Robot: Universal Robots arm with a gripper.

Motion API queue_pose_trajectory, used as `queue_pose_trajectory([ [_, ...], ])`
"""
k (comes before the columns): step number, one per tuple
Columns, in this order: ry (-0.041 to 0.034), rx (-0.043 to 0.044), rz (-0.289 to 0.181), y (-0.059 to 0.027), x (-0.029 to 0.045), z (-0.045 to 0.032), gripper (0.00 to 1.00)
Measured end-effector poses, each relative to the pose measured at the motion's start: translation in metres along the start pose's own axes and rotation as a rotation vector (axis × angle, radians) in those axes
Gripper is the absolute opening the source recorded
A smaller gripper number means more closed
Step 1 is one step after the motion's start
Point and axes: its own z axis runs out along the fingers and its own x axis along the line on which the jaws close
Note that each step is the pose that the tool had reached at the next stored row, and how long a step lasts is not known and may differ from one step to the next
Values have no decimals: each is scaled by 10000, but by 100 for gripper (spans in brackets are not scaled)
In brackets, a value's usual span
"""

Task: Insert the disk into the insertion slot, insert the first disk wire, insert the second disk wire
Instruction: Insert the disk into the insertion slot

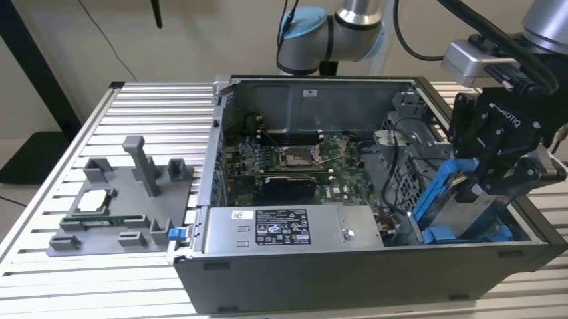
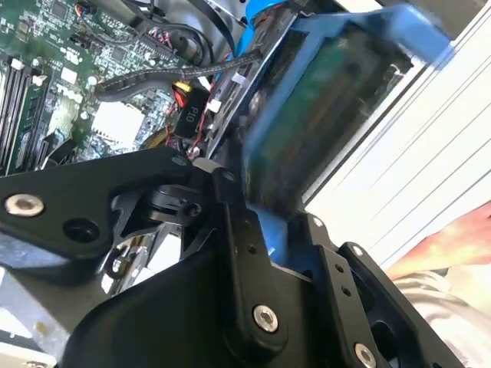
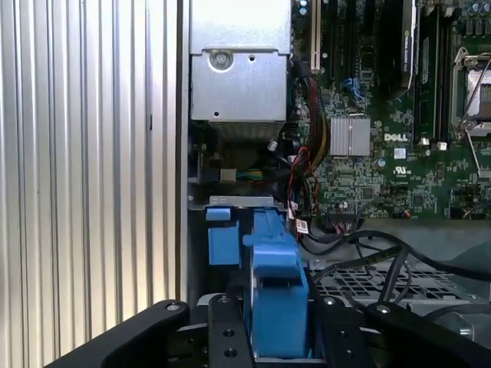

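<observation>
My black gripper point(image 1: 483, 189) is opening around the disk point(image 1: 459, 211), a silver drive in a blue carrier. The disk is tilted on edge over the near corner of the open computer case, on the exterior view's right. Just below the disk lies the insertion slot point(image 1: 441, 234), with its blue rails. In the first wrist view the carrier's blue edge point(image 3: 276, 291) sits between my fingers point(image 3: 224, 333), close to the slot's blue tab point(image 3: 221, 241). In the second wrist view the disk point(image 2: 330, 115) is blurred. Black cables point(image 3: 368, 245) lie beside the bay; whether they are the disk wires I cannot tell.
The grey power supply box point(image 1: 293, 228) fills the case's front, with the motherboard point(image 1: 293, 159) behind it. A grey fixture point(image 1: 124, 199) with small parts stands on the slatted table point(image 1: 89, 279) at the exterior view's left. A blurred hand point(image 2: 453, 245) shows beyond the case.
</observation>
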Motion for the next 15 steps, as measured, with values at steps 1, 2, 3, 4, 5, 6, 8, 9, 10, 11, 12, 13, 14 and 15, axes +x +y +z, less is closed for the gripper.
queue_pose_trajectory([
  [1,1,0,0,0,0,0,100],
  [2,-1,-1,0,0,0,1,100],
  [3,0,0,0,0,0,1,100],
  [4,-1,0,0,0,0,1,100],
  [5,0,0,0,0,0,1,100],
  [6,0,0,0,0,0,1,100],
  [8,-1,0,0,0,0,2,100],
  [9,-1,-1,1,0,0,2,100],
  [10,0,0,0,0,0,2,100],
  [11,0,0,1,0,0,2,100],
  [12,0,0,0,0,0,2,100],
  [13,0,0,1,0,0,2,100],
  [14,-2,-1,1,0,0,2,100],
  [15,-2,0,1,0,1,-2,100],
])
